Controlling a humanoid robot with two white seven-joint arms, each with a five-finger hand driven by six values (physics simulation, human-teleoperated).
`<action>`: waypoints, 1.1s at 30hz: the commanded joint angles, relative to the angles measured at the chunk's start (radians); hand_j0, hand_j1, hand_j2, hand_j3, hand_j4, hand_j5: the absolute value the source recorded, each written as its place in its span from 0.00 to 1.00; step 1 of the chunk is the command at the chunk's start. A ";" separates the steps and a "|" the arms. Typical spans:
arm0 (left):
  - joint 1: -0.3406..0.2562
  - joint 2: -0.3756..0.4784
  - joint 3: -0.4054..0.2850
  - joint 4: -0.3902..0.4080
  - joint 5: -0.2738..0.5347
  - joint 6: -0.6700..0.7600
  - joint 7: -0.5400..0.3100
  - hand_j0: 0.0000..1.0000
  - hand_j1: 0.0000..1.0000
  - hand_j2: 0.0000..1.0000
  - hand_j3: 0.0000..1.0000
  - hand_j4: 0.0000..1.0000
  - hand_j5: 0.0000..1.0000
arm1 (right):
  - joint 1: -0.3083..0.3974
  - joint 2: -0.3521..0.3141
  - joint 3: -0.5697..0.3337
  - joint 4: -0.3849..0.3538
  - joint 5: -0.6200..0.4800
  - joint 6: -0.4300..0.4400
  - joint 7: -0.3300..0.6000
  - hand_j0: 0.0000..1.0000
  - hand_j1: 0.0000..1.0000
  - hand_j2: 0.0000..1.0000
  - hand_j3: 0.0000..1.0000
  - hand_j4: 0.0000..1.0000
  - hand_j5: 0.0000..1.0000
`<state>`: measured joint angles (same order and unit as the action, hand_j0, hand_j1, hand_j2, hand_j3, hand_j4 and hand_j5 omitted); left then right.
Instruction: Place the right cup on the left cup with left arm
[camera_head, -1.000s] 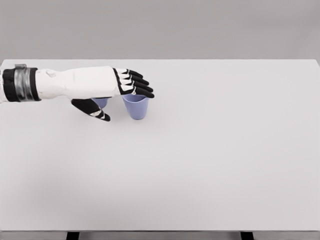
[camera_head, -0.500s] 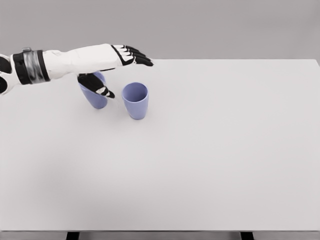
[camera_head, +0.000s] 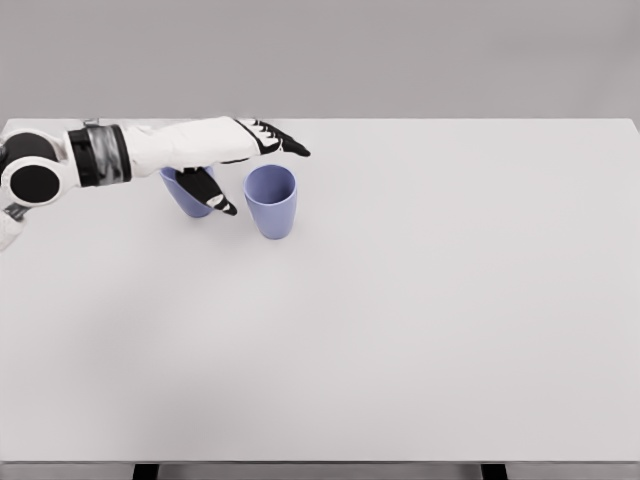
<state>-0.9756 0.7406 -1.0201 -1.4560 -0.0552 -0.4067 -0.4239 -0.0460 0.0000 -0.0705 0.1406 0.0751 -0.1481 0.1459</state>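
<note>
Two lavender cups stand upright on the white table (camera_head: 420, 320). The right cup (camera_head: 271, 201) is fully visible. The left cup (camera_head: 187, 193) is partly hidden behind my left hand (camera_head: 245, 170). That hand hovers above and just left of the right cup, fingers (camera_head: 280, 142) stretched out flat over its far rim, thumb (camera_head: 212, 194) hanging down in front of the left cup. The hand is open and holds nothing. My right arm is out of view.
The table's far edge (camera_head: 450, 120) runs just behind the cups. A plain grey wall lies beyond it.
My left hand rose off the right cup, uncovering both cups, then sank a little and shifted slightly rightward. The cups have stayed in place.
</note>
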 joint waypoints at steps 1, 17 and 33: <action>0.000 -0.006 -0.012 0.016 0.002 0.002 0.001 1.00 1.00 1.00 1.00 1.00 1.00 | 0.000 0.000 0.000 0.001 0.000 -0.001 0.000 1.00 1.00 1.00 1.00 1.00 1.00; -0.023 -0.086 -0.054 0.146 -0.017 0.105 -0.012 1.00 1.00 1.00 1.00 1.00 1.00 | 0.000 0.000 0.000 -0.001 0.000 -0.001 0.000 1.00 1.00 1.00 1.00 1.00 1.00; -0.012 -0.132 -0.071 0.184 -0.018 0.105 -0.003 1.00 1.00 1.00 1.00 1.00 1.00 | 0.000 0.000 0.000 0.001 0.000 -0.001 0.000 1.00 1.00 1.00 1.00 1.00 1.00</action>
<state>-0.9879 0.6120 -1.0904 -1.2736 -0.0777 -0.3047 -0.4275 -0.0460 0.0000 -0.0705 0.1406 0.0750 -0.1483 0.1455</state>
